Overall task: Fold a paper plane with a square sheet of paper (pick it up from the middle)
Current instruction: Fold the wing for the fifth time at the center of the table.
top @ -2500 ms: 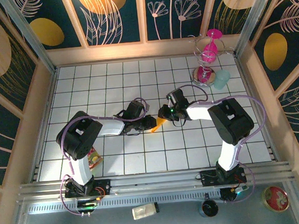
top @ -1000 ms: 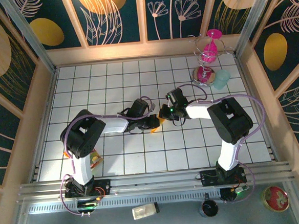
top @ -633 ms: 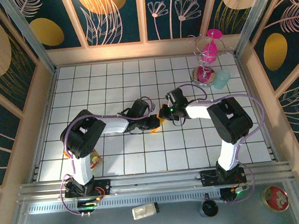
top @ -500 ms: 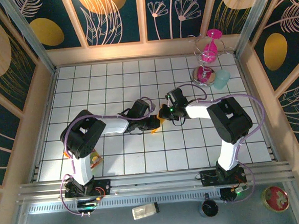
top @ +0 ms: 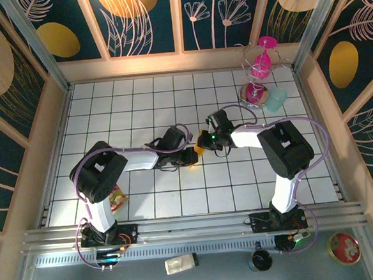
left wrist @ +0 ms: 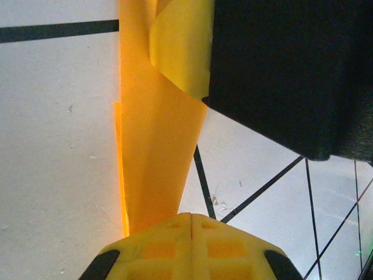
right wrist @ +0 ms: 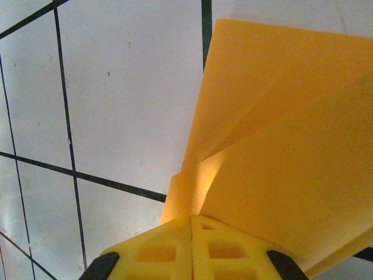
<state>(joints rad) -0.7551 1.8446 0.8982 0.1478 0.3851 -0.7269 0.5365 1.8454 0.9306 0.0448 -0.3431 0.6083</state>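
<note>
The orange-yellow sheet of paper (top: 199,152), creased into a narrow layered dart like a paper plane, is held just above the tiled table's middle between both grippers. My left gripper (top: 191,155) is shut on one end; in the left wrist view the paper (left wrist: 157,151) runs up from the closed yellow fingertips (left wrist: 191,217) to the black body of the right gripper (left wrist: 280,76). My right gripper (top: 204,142) is shut on the other end; in the right wrist view the folded layers (right wrist: 291,146) fan out from its closed fingertips (right wrist: 191,217). The grippers hide most of the paper from above.
Pink wine glasses on a wire stand (top: 258,71) and a teal cup (top: 276,98) sit at the back right. A red-yellow snack packet (top: 118,197) lies by the left arm's base. Wooden walls (top: 43,143) bound the tiles; small items lie beyond the front rail (top: 182,263).
The left gripper has crept right, closer to the right gripper, so less orange paper shows between them. Both stay shut on the paper.
</note>
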